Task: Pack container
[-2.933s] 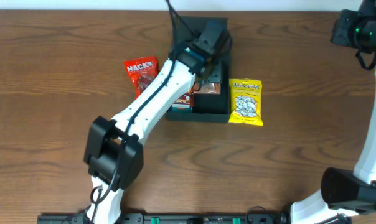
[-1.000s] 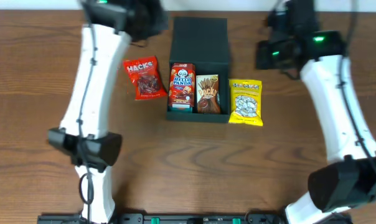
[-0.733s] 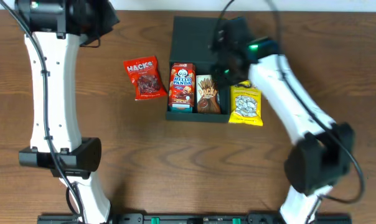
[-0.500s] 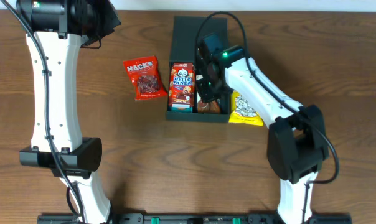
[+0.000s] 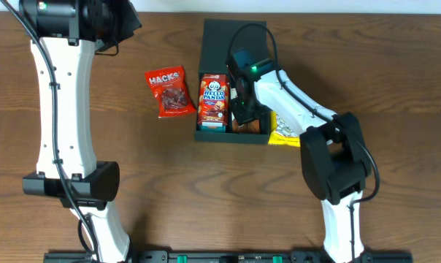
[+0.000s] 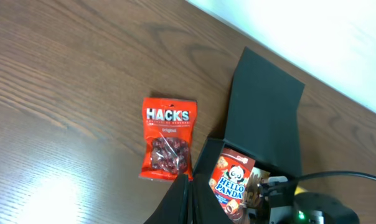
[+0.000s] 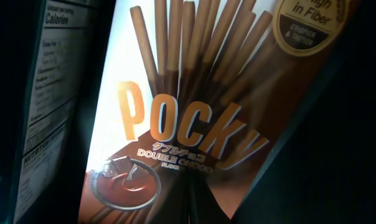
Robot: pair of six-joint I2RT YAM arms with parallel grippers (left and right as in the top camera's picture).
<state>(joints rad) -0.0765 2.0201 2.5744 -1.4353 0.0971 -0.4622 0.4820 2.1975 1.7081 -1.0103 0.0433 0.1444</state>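
Observation:
The container [image 5: 233,136], a dark teal box with its flap lid [image 5: 234,36] open toward the back, stands mid-table. Inside it a red Hello Panda box [image 5: 214,101] lies on the left and a brown Pocky box [image 7: 194,118] on the right. My right gripper [image 5: 243,104] is down inside the container, shut, with its tips [image 7: 190,180] right over the Pocky box's lower half. It hides most of that box from above. My left gripper [image 6: 187,177] hangs shut and empty, high over the table's back left, looking down on the container [image 6: 266,112].
A red Hacks bag [image 5: 167,91] lies flat just left of the container. A yellow snack bag [image 5: 286,131] lies against its right side, half under my right arm. The left arm's column [image 5: 60,109] stands along the left of the table.
My right arm swung in from the back right and lowered its shut gripper into the container over the Pocky box. The left arm withdrew to the back left and now holds still.

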